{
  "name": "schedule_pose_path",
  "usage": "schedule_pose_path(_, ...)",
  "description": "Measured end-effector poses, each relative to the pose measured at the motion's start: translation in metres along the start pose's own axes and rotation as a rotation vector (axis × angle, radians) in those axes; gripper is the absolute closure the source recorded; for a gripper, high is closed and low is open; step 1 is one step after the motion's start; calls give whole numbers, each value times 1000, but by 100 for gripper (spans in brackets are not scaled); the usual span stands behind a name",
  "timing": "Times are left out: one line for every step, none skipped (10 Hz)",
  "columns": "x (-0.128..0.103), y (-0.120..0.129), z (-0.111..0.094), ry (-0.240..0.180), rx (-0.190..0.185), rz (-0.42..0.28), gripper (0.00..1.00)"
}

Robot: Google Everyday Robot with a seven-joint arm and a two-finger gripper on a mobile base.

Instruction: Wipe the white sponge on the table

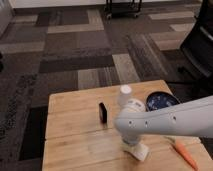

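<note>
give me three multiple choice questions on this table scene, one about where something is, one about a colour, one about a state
1. Where is the robot's gripper?
A. over the carpet
B. in the air above the front of the light wooden table
C. inside the dark blue round bowl

2. What colour is the long tapered carrot-like piece?
A. orange
B. green
C. purple

3. How does the white paper cup stand?
A. crushed
B. on its side
C. upright

Answers: 1 B, the arm ends above the table; 2 A, it shows orange at the right edge; 3 C, it stands tall beside the bowl.
</note>
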Motion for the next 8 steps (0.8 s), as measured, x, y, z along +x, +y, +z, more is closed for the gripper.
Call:
schedule_pose_path(-1,0,0,-1,0,-2,99)
schedule_pose_path(-1,0,0,-1,0,-2,81)
schedule_pose_path(-1,1,0,-2,0,-3,73)
schedule_pose_path(-2,1,0,-2,0,-4,55)
schedule_pose_path(-2,1,0,-3,0,-4,40)
schedule_pose_path(-2,1,0,-3,0,-5,24)
schedule_pose_path(-2,1,-1,-3,0,-5,20)
schedule_pose_path(-2,1,-1,-3,0,-5,20)
